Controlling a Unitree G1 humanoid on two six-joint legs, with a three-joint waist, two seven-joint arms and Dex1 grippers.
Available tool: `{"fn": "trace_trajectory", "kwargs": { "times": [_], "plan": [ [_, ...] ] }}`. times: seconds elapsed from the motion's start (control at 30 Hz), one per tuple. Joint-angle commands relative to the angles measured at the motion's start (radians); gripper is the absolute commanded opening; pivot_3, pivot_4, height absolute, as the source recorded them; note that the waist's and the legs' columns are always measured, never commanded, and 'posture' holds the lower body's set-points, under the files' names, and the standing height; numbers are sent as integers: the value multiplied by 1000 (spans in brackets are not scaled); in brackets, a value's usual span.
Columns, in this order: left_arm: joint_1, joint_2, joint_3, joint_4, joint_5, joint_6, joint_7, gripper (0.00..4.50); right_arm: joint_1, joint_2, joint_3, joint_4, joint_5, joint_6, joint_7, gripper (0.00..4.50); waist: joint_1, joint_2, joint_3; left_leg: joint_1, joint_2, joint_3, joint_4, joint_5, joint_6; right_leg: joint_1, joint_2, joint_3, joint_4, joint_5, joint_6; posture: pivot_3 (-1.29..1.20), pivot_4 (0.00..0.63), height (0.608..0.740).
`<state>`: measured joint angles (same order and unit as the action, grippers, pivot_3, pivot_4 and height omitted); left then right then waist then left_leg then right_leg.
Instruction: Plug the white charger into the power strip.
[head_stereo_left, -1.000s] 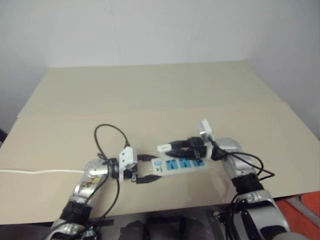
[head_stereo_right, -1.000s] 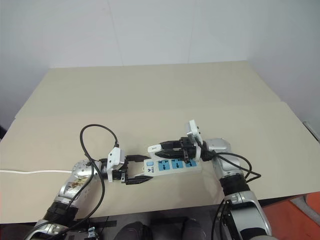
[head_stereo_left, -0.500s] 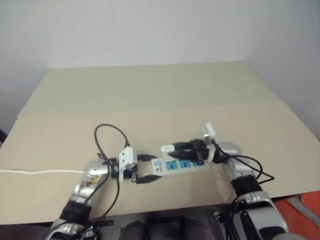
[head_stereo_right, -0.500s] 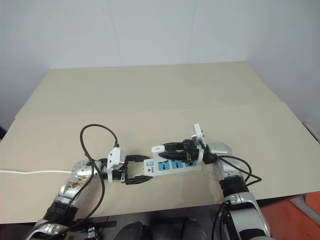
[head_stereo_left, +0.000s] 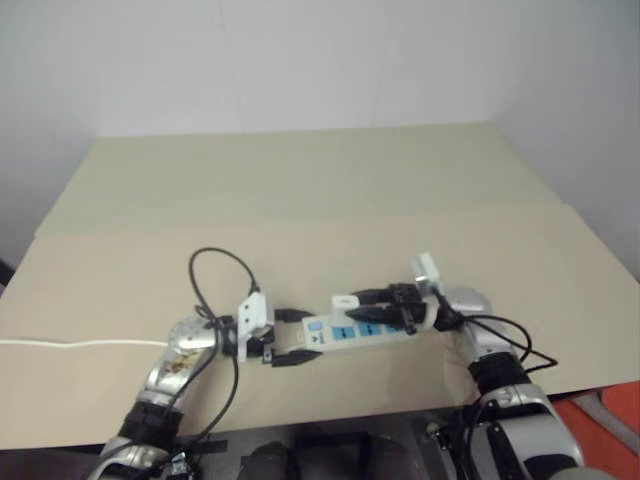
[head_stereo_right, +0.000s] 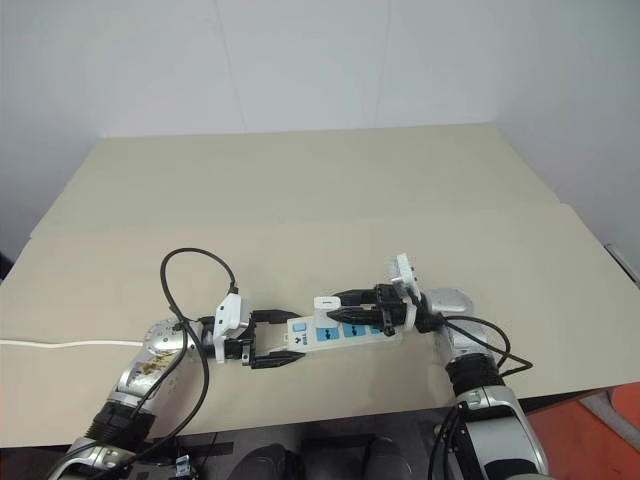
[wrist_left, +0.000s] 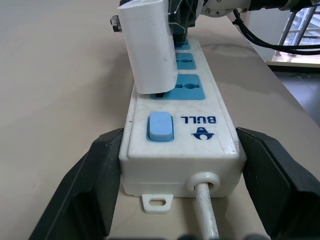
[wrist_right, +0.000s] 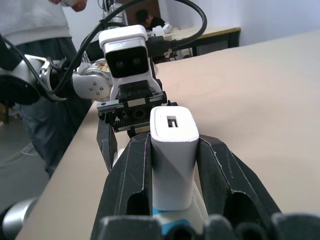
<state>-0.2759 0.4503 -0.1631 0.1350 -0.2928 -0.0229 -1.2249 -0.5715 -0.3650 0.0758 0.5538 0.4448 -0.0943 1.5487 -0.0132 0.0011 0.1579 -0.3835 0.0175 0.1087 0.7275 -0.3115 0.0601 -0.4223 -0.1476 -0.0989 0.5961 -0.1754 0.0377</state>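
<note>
Low and centre in the head views: the power strip (head_stereo_right: 345, 331), flat on the tan surface (head_stereo_right: 300, 200), running left to right with its switch end toward the left. At that switch end, left gripper (head_stereo_right: 297, 338), jaws about two-thirds open and clamped on the strip's two long sides, one black finger (wrist_left: 97, 172) pressed against each flank in the left wrist view. Just above the strip, a little left of its middle: the white charger (head_stereo_right: 325, 303), pinched by its sides between the closed jaws of the right gripper (wrist_right: 172, 145), which reaches in from the right of the frame. Seen from the left wrist, charger leaning slightly over the blue socket nearest the switch, its lower edge right at that socket face; prongs hidden beneath the body, so seated or merely resting cannot be told. Socket under it half covered; the two farther sockets largely masked by the charger and the right arm's fingers behind it. Thin white cord (wrist_left: 206, 212) leaving the switch end, cut off by the frame edge at once; a white line (head_stereo_right: 60, 343) at the far left edge of the head view, its join to the strip lost behind the left arm. Black cable loop (head_stereo_right: 190, 262) arching over the left wrist, ends tucked out of sight. Past the surface's edge in the right wrist view, a person (wrist_right: 35, 20) in a grey top, cropped at chest and hand.
</note>
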Motion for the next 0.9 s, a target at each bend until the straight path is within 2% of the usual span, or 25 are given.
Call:
{"fn": "trace_trajectory", "kwargs": {
  "times": [0.03,0.3,0.5,0.9],
  "plan": [
    [-11,18,9,-10,-2,-3,0,3210,13,-23,11,39,-54,-56,33,1092,0,0,0,0,0,0,0,0,0,0,0,0,0,0,0,0,150,740],
    [-15,27,-2,-25,-14,8,-19,3210,-112,-35,99,148,-100,-105,65,1092,-8,0,0,3,1,1,0,0,0,0,0,2,1,0,-1,0,150,740],
    [-14,26,3,-28,-14,10,-8,3210,-149,-55,193,206,-98,-148,66,1092,-12,0,-1,4,2,2,-1,0,0,0,0,3,1,0,-1,0,150,740],
    [-1,23,-6,-48,-16,22,9,3210,-168,-37,179,289,-109,-228,66,1092,-15,-1,-7,8,4,3,-1,0,-1,2,0,4,1,2,-3,0,150,740]
  ]
}}
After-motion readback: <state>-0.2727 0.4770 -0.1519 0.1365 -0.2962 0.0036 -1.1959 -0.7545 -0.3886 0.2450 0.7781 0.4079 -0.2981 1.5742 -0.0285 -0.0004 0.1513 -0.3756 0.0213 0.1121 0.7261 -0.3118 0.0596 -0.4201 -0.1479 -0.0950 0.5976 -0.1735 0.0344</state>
